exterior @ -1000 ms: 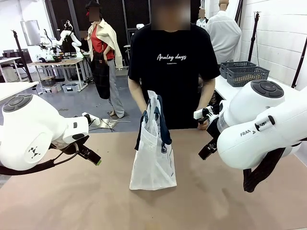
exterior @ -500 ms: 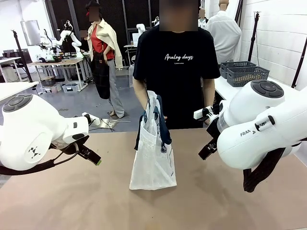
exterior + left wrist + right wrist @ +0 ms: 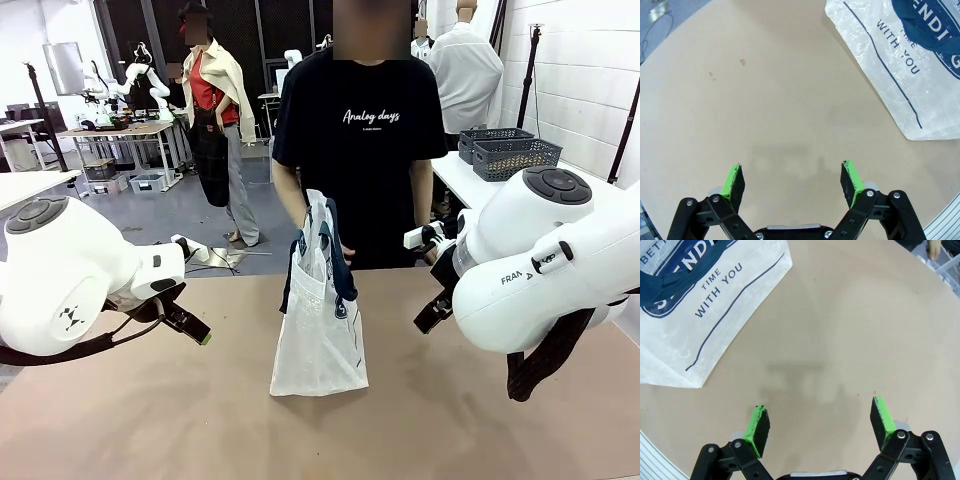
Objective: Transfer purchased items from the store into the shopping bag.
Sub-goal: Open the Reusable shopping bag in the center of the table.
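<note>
The flat tan surface [image 3: 150,420] carries the translucent whitish plastic shopping bag [image 3: 318,340] with navy strap handles, standing upright at centre, its mouth narrow. The left end effector [image 3: 791,166] and the right end effector [image 3: 819,405] hover released and empty on either side. Recommendation: spread the handles wide before loading.

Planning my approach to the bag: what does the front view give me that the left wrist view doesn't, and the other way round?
Front view: the person standing at the far side behind the shopping bag, the bag's full upright shape, and grey baskets on a side table. Left wrist view: the left gripper with its green fingers spread open above the bare table, and the bag's lettering WITH YOU. Both: the bag and the table.
</note>
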